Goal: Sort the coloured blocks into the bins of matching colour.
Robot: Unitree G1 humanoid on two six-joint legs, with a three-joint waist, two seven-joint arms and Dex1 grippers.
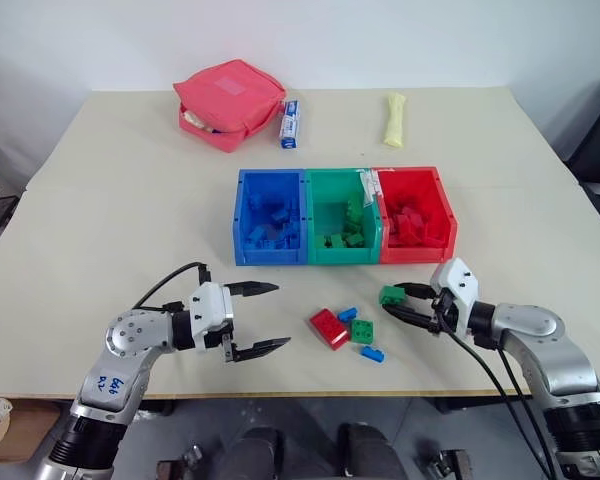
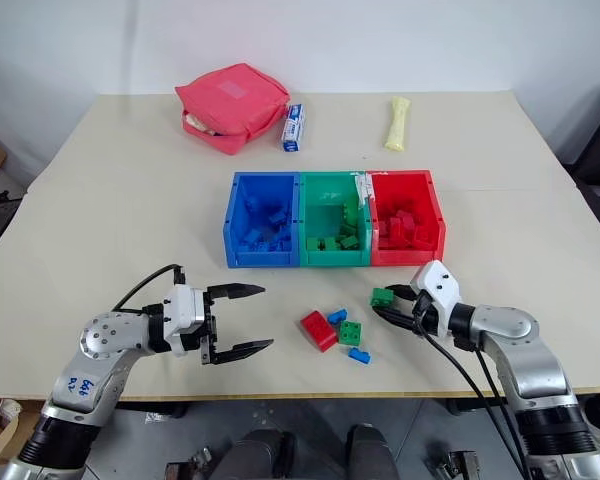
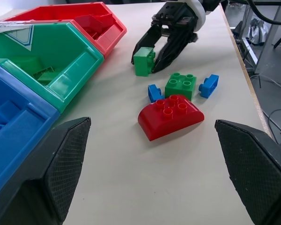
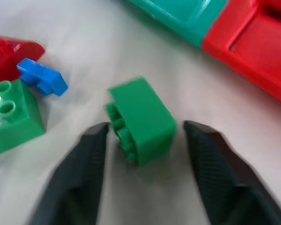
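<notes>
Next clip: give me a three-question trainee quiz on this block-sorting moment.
1. True or false: the left gripper holds a block.
2. Which bin sits in the middle: A blue bin, B green bin, C red bin?
3. What colour is the block between the right gripper's fingers?

Key: 1 false, it is open with nothing between its fingers. 2 B. 3 green; the fingers stand either side of it, not yet touching.

Bright, even overhead light; worktop [image 1: 130,200] pale, no harsh glare. Shadows soft and short under bins [image 1: 345,215] and loose blocks. Head views sharp across scene. Right wrist view soft: green block [image 4: 140,119] slightly smeared, gripper fingers [image 4: 79,173] out of focus. Left wrist view crisp, fingers [image 3: 56,164] dark, worktop edge bent by wide-angle lens.
</notes>
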